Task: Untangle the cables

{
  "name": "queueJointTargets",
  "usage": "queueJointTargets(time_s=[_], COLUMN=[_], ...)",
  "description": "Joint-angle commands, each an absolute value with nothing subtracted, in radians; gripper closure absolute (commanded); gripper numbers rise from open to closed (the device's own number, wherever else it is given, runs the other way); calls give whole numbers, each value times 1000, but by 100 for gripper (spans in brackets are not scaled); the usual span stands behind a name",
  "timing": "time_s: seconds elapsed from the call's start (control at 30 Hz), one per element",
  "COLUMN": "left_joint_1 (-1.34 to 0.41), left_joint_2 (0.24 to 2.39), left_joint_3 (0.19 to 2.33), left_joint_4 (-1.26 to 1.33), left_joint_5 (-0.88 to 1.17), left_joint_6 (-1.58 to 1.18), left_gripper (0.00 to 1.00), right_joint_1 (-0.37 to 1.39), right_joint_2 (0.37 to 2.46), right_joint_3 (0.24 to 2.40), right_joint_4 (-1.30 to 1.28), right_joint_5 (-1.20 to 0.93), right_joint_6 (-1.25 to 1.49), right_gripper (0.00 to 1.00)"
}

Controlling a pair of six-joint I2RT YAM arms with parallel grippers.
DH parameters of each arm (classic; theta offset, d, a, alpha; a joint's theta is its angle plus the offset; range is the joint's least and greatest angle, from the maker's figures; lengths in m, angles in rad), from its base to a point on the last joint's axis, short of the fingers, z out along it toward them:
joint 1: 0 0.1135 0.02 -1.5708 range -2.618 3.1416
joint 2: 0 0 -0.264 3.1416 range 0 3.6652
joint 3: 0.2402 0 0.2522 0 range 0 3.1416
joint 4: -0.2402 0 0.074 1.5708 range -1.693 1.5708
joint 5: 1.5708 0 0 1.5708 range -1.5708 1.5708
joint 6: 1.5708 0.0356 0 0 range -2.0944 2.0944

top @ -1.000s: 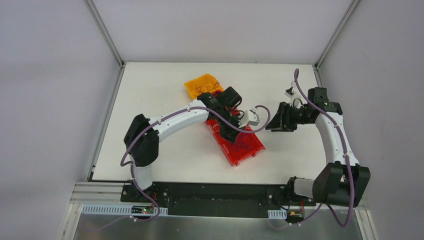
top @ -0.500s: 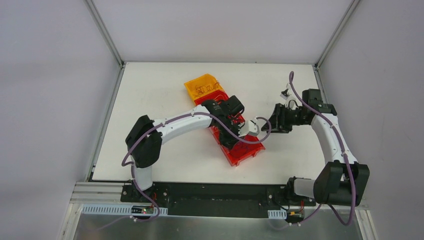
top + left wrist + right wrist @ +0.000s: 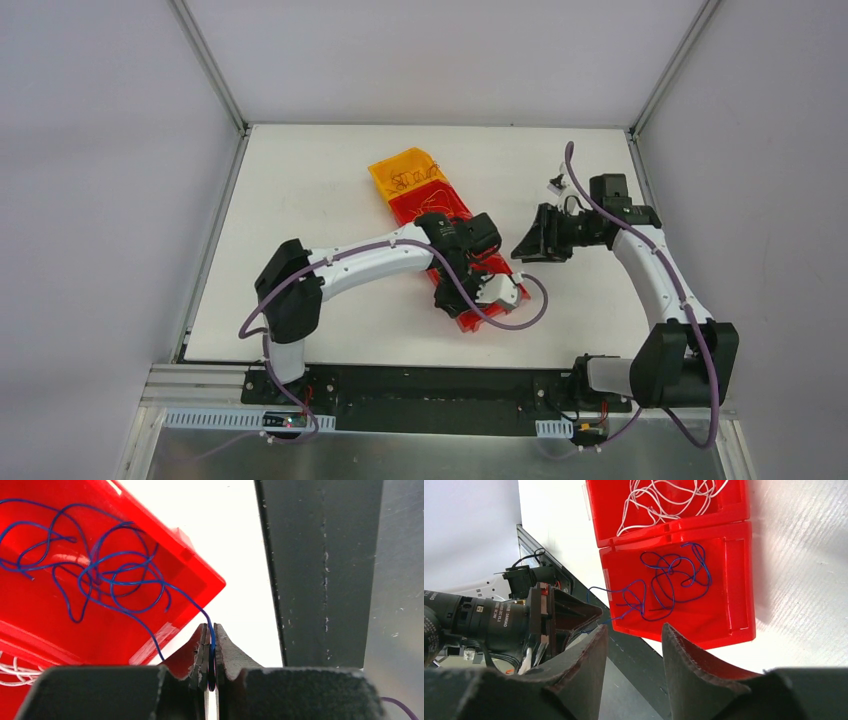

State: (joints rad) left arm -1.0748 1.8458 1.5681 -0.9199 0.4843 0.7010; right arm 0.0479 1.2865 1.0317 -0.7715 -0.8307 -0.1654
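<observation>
Dark blue cables (image 3: 105,575) lie in a curly clump in the end compartment of a red tray (image 3: 478,318). My left gripper (image 3: 210,626) is shut on one dark blue strand that runs out over the tray's corner. In the top view the left gripper (image 3: 505,292) sits at the tray's near right end. White cables (image 3: 669,500) fill the adjoining compartment. My right gripper (image 3: 634,627) is open and empty. It hovers right of the tray (image 3: 522,247) and faces it.
An orange tray (image 3: 405,172) with thin wires in it adjoins the red tray's far end. The black rail (image 3: 320,570) at the table's near edge is close beyond the left gripper. The left arm lies across the red tray.
My left gripper has moved along the red tray toward its near right end, drawing a blue strand out. My right gripper has shifted left and slightly farther back.
</observation>
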Motion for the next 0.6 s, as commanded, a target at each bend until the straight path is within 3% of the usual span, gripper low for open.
queueJointTargets(time_s=[0.0, 0.13, 0.23, 0.37, 0.57], left_joint_1=[-1056, -1020, -992, -977, -828], left_joint_2=[1869, 1884, 1887, 1866, 1748], left_joint_3=[1641, 1709, 1754, 1772, 1777], left_joint_4=[-967, -962, -946, -943, -941], left_joint_5=[452, 490, 502, 517, 621], left_joint_6=[698, 634, 580, 564, 430], left_gripper=[94, 88, 70, 53, 45], right_joint_1=[60, 65, 66, 66, 100], right_joint_2=[1293, 1290, 1282, 1271, 1223], right_joint_3=[1022, 1019, 1014, 1019, 1051], right_joint_4=[-746, -742, -744, -760, -828], right_joint_5=[-838, -837, -835, -826, -835], right_joint_6=[-148, -144, -147, -160, -189], right_gripper=[53, 53, 51, 49, 44])
